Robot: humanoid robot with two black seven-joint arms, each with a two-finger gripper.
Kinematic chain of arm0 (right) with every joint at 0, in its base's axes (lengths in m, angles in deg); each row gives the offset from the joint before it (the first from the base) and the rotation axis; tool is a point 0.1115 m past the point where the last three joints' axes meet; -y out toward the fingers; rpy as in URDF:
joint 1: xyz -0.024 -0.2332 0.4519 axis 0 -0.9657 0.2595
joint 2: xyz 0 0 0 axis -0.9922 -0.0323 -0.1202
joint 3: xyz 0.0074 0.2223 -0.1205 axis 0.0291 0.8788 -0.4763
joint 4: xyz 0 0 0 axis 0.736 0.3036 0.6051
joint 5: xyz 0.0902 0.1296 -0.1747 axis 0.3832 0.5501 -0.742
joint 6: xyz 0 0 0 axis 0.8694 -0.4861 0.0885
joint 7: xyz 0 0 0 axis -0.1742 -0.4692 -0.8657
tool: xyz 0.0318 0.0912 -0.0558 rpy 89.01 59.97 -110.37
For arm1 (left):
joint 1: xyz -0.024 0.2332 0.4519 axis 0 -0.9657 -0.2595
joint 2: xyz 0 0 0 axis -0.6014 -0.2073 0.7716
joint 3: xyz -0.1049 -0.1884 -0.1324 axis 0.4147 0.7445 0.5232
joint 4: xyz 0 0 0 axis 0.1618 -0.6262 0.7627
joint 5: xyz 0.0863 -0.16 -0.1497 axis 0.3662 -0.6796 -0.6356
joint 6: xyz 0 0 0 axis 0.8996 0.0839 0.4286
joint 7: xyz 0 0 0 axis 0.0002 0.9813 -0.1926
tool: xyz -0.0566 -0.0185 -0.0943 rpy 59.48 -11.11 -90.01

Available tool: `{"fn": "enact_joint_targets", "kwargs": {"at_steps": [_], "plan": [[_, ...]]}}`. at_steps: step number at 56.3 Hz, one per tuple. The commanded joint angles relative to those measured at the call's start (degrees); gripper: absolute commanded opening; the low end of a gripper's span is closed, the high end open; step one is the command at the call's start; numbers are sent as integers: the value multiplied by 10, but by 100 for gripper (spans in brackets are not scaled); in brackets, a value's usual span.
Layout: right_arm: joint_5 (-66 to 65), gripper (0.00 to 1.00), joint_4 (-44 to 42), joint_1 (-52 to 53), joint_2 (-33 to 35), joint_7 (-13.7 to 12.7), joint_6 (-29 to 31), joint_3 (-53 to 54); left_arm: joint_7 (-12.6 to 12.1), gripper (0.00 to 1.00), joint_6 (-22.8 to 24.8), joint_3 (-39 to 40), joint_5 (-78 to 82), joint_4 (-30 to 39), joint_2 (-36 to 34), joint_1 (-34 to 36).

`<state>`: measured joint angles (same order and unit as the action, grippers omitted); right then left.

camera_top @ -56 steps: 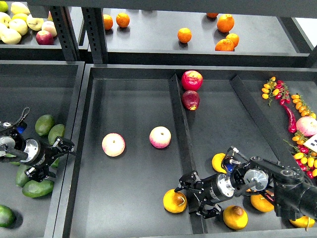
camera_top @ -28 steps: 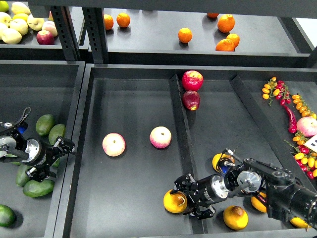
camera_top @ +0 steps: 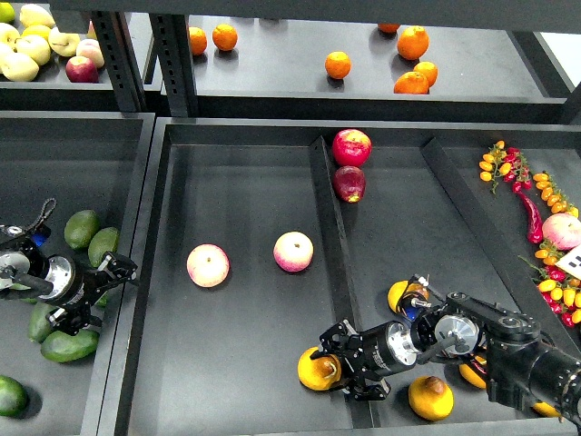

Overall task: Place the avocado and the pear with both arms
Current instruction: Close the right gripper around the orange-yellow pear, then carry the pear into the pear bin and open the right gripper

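Right gripper [camera_top: 338,367] partly hides pear [camera_top: 317,371]

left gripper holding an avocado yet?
No. The left gripper hangs with nothing between its open jaws, beside the avocado, which lies in the left bin.

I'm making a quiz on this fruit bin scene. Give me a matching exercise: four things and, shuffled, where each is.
Things:
1. right gripper
2. left gripper
3. oranges
4. two pink-yellow apples

Places:
A. upper back shelf
B. by the avocados in the left bin
C. at the pear beside the divider
D. apart from each other in the middle bin's left compartment

Pairs: 1-C, 2-B, 3-A, 4-D
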<state>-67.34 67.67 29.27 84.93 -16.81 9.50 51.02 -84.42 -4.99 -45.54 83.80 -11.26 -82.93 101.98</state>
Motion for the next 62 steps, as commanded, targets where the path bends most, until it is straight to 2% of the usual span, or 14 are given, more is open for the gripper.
{"fn": "enact_joint_targets", "kwargs": {"at_steps": [1,14,23,39,49,62], "plan": [[15,1,-7,-19,1,0,0,24,0,100,0,0,0,0,-1,-2],[27,1,-2,-14,4,0,0,30,0,100,0,0,0,0,-1,-1],[81,1,14,14,17,0,0,31,0,100,0,0,0,0,0,0],[175,1,59,95,140,0,0,21,0,100,0,0,1,0,3,4],[181,1,72,95,227,0,0,16,0,100,0,0,1,0,6,4],[177,1,69,59,246,0,0,-21,0,100,0,0,0,0,8,6]]}}
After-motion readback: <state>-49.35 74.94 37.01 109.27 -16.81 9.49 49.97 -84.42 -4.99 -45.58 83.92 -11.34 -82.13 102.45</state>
